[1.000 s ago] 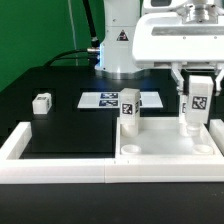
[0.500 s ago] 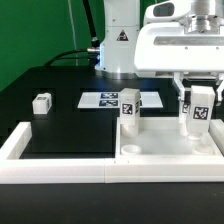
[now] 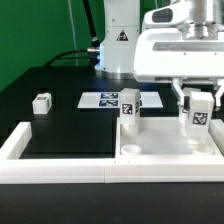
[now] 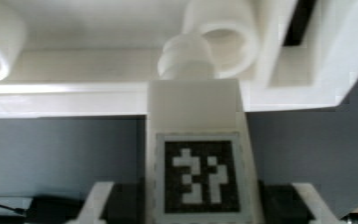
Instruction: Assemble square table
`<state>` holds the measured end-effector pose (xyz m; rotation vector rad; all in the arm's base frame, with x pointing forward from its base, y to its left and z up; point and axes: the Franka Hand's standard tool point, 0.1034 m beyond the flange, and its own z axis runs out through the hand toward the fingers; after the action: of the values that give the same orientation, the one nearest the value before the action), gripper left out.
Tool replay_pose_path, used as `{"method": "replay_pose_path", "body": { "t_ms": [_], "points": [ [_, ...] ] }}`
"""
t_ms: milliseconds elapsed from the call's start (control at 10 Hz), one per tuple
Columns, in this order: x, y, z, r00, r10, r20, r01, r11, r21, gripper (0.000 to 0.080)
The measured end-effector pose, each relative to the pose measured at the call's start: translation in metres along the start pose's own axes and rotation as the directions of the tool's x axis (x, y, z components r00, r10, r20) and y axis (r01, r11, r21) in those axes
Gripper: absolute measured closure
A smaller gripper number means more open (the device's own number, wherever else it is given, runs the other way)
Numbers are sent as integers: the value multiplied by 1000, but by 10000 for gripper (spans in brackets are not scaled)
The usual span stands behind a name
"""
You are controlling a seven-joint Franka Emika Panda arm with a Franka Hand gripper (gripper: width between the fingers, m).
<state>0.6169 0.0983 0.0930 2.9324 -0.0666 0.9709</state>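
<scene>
Seating this leg well depends on holding it plumb over its socket before any downward push. Nearest in the exterior view runs the long border rail (image 3: 60, 172), and just behind it, toward that view's right, lies the square table top (image 3: 160, 143), rim up. One leg (image 3: 128, 110) stands upright in a corner socket on the top's left side. The second leg (image 3: 198, 118) hangs upright at the right side, clamped by the gripper (image 3: 197, 103); its fingers (image 4: 105, 197) press on either side of the tagged block, part-way closed around it. The wrist view shows the second leg's rounded end still outside a socket in the top's corner, just beside its rim. I judge the best move is a straight, slow descent with the grip firm, and twisting only if the end is threaded, since a tilt could jam it or drag the top. Farther back a loose leg block (image 3: 41, 102) waits on the black table, near the marker board (image 3: 105, 100).
</scene>
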Motion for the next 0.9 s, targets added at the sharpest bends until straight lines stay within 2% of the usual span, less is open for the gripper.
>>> {"method": "replay_pose_path", "body": {
  "t_ms": [300, 900],
  "points": [
    [-3, -15, -1, 1000, -11, 5, 11, 1000, 13, 509],
    [-13, -10, 8, 1000, -19, 14, 19, 1000, -1, 509]
  ]
}}
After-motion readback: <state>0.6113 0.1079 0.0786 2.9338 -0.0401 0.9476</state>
